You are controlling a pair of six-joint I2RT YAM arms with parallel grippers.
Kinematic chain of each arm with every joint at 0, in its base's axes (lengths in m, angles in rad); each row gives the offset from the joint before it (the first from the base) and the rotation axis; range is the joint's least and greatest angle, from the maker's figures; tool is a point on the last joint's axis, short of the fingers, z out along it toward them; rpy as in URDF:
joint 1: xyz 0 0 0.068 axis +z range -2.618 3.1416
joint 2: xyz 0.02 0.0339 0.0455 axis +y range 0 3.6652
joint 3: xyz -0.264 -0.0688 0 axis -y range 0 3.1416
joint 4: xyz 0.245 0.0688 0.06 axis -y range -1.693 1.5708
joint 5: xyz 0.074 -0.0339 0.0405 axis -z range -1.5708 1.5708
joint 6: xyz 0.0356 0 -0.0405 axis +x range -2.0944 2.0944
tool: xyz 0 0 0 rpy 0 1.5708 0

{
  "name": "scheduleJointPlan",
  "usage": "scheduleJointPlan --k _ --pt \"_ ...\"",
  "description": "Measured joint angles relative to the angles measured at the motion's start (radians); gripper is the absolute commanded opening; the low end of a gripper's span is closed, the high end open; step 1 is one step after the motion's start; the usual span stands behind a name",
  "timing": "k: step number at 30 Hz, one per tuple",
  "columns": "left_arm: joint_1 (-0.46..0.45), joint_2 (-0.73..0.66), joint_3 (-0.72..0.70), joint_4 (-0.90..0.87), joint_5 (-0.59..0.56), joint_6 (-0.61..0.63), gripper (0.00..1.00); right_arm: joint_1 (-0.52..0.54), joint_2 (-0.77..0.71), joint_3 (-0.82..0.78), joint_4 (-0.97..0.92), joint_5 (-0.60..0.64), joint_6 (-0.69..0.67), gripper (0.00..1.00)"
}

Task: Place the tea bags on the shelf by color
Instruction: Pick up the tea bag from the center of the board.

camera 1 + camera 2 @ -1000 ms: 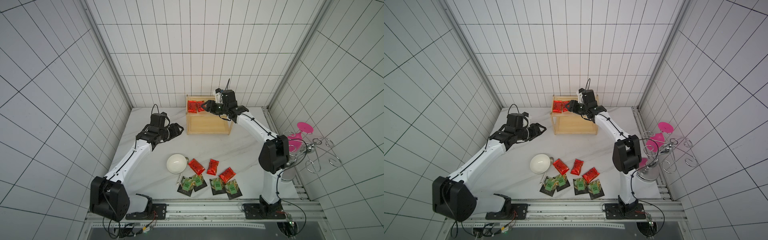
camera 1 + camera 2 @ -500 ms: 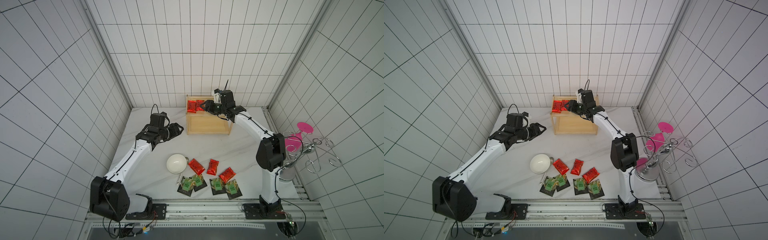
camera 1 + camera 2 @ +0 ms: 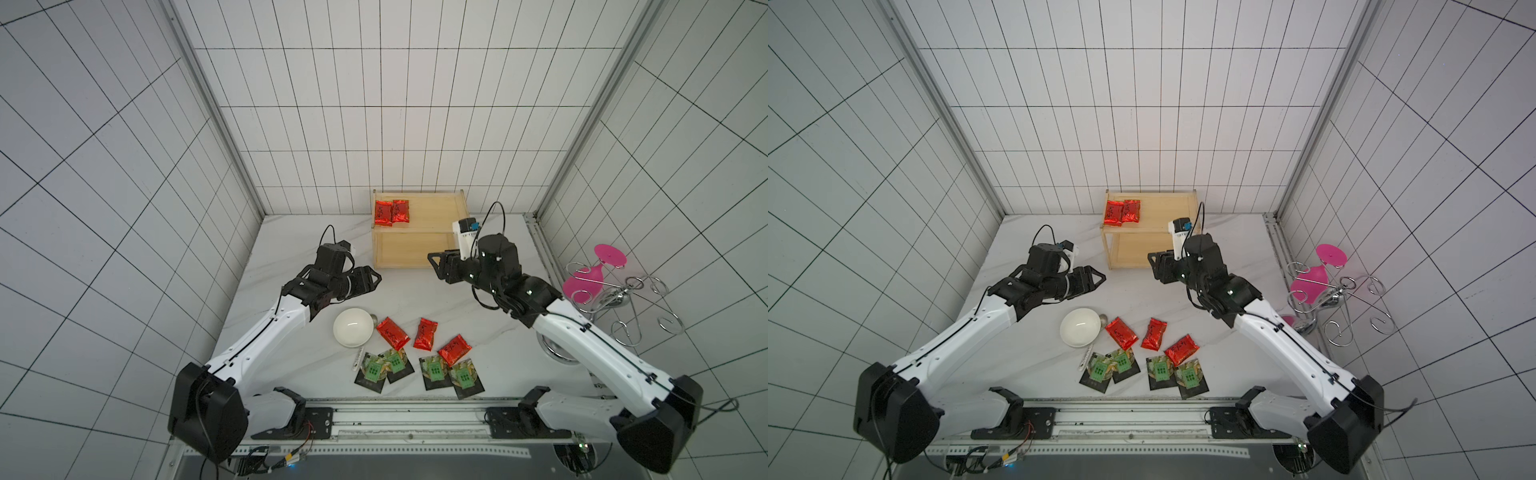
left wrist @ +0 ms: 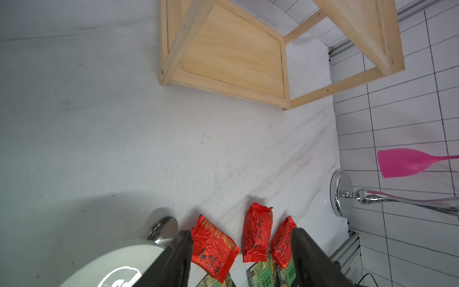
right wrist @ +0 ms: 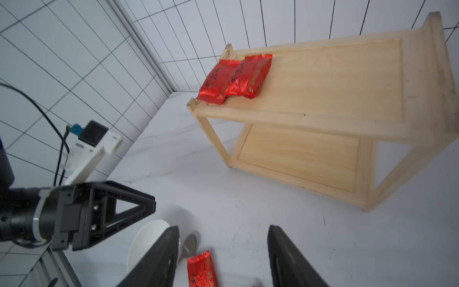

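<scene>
1 white bowl (image 3: pixel 353 332) beside a spoon (image 3: pixel 358 360) (white-handled); chrome rack (image 3: pixel 616 300) holds pink utensils (image 3: pixel 582 283).

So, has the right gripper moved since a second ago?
Yes. The right gripper has drawn back from above the top board of the wooden shelf toward the robot's base, and now hangs in front of it.

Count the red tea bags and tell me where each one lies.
5. Two red bags overlap on the shelf top board, at its left end. Three more lie on the table beside the white bowl, just beyond the black packets. None looks hidden.
</scene>
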Motion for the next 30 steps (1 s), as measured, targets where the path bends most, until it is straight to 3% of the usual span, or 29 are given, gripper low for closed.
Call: scheduleJointPlan --k 4,8,20,30 --pt "-0.058 0.0 -0.002 0.007 -0.032 -0.002 0.86 0.138 -0.031 -0.257 0.016 0.094 -0.06 0.71" --pt "-0.071 0.001 -0.017 0.032 -0.053 -0.005 0.98 0.247 0.029 -0.341 0.009 0.151 -0.087 0.77" --pt "-0.067 0.073 -0.02 0.046 -0.058 -0.036 0.98 0.273 0.144 -0.382 0.07 0.176 -0.089 0.79" --pt "-0.029 0.074 -0.02 0.061 -0.036 -0.042 0.98 0.273 0.156 -0.413 0.082 0.172 -0.084 0.78"
